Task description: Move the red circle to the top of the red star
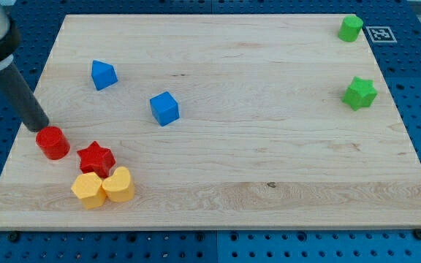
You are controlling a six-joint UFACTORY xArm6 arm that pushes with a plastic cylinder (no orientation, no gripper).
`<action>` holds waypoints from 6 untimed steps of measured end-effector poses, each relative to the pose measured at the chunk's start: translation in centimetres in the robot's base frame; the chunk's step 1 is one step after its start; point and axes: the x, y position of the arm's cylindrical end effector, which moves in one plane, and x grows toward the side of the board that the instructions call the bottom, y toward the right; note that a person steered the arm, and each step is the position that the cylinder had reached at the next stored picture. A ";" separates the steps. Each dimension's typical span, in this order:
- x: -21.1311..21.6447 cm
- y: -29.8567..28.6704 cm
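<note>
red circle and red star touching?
Apart. The camera view shows a thin strip of bare wood between the red circle and the red star; my tip is at the circle's upper-left edge.

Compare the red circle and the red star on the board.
The red circle is a round cylinder with a flat top; the red star has points around its edge. The circle lies nearer the view's left, with my tip right at its upper left edge; the star lies to the lower right of it, away from the tip. The star touches the two yellow blocks below it; the circle does not. Both are red and lie close together.
</note>
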 end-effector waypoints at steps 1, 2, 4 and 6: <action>0.6 -0.7; 2.4 -1.0; 2.9 4.7; 4.1 9.8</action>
